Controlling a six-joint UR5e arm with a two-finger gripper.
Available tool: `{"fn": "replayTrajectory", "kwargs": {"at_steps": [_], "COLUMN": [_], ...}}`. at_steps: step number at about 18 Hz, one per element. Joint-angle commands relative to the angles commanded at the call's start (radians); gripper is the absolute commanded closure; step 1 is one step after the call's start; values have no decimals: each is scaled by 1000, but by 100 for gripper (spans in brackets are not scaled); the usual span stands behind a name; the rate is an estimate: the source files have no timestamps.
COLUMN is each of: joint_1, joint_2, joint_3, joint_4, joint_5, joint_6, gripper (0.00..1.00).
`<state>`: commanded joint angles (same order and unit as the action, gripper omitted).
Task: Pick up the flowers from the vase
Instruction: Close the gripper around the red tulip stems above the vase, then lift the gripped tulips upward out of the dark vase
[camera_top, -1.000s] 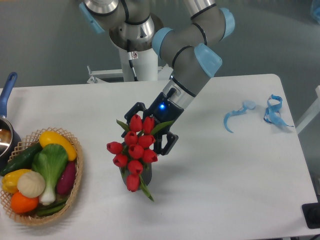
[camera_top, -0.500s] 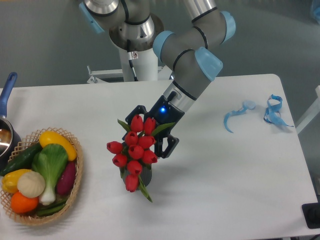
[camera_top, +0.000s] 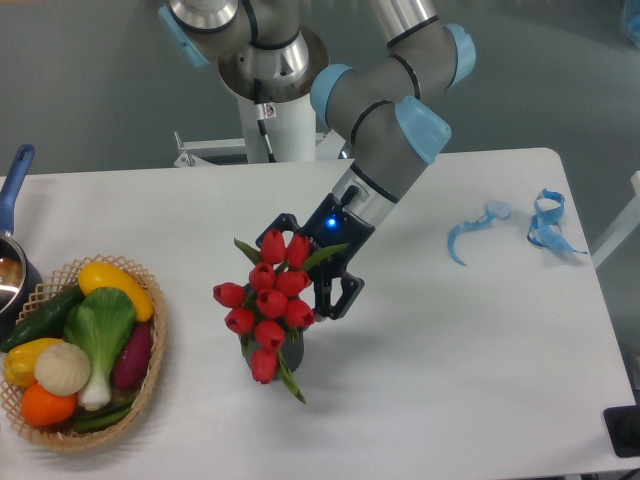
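The flowers (camera_top: 268, 303), a bunch of red tulip buds with green leaves, stand in the vase (camera_top: 293, 350) near the middle of the table. Only a sliver of the dark vase shows under the buds. My gripper (camera_top: 308, 262) comes in from the upper right, low behind the top of the bunch. It is open. One black finger (camera_top: 283, 221) shows above the top buds and the other finger (camera_top: 338, 294) sticks out on the bunch's right side. The upper buds hide the space between the fingers, so contact with the stems cannot be told.
A wicker basket (camera_top: 150, 370) of vegetables sits at the left front, with a blue-handled pot (camera_top: 12, 200) at the left edge. Blue ribbon scraps (camera_top: 500, 225) lie at the right rear. The arm's white base (camera_top: 275, 120) stands behind the table.
The arm and gripper have shifted slightly right and down beside the bunch. The flowers and vase have barely moved.
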<state>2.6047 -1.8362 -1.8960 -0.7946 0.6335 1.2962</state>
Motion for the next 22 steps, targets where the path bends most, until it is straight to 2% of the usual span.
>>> {"fn": "replayTrajectory", "kwargs": {"at_steps": [2,8,14,22], "joint_1": [0,-3,-3,3], "joint_2": [2,2,6,29], "joint_3": [2,9,11,34], "joint_4": [2,2,0,-2], "joint_5": [0,0,-3,-11], "joint_6": [0,0,-2,-63], "gripper": [0,31,49,53]}}
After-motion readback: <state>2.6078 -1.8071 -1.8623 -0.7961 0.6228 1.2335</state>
